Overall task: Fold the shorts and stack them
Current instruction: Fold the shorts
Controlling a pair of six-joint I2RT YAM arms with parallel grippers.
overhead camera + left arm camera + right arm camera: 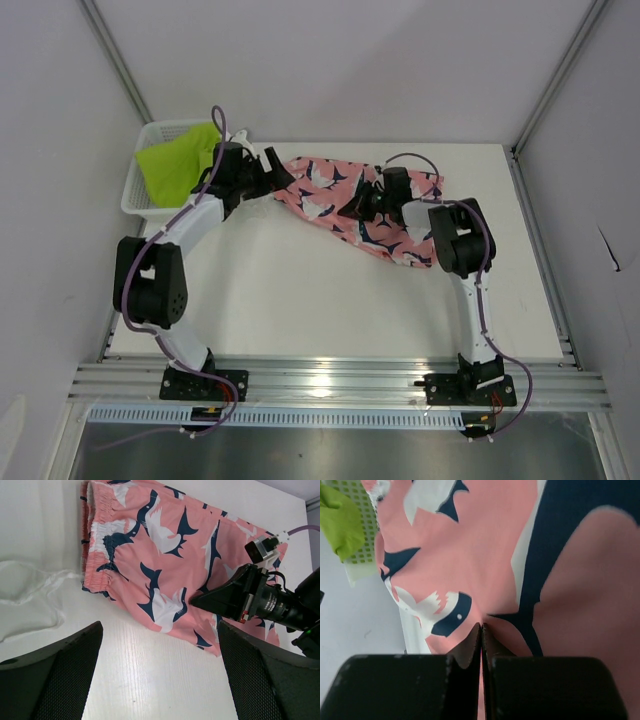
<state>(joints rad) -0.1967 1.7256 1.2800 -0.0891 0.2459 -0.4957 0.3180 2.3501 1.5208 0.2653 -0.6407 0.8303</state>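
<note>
Right arm: I see the elbow folded high and the forearm angling down and inward to the cloth.
Right pincer (481, 630): fingers are pressed together with a pinch of the coral-pink shorts (485, 555) nipped at the tips.
Left arm: elbow is bent on its own outer side, and the forearm stretches far and inward.
Left pincer (160, 625): fingers are wide apart and hold nothing.
Coral-pink shorts: they lie spread on the table (330, 300) between both pincers, slightly rumpled. The elastic waistband is just ahead of the left pincer.
Lime-green shorts (180, 160): crumpled in the white basket (135, 190), just outside the left pincer.
</note>
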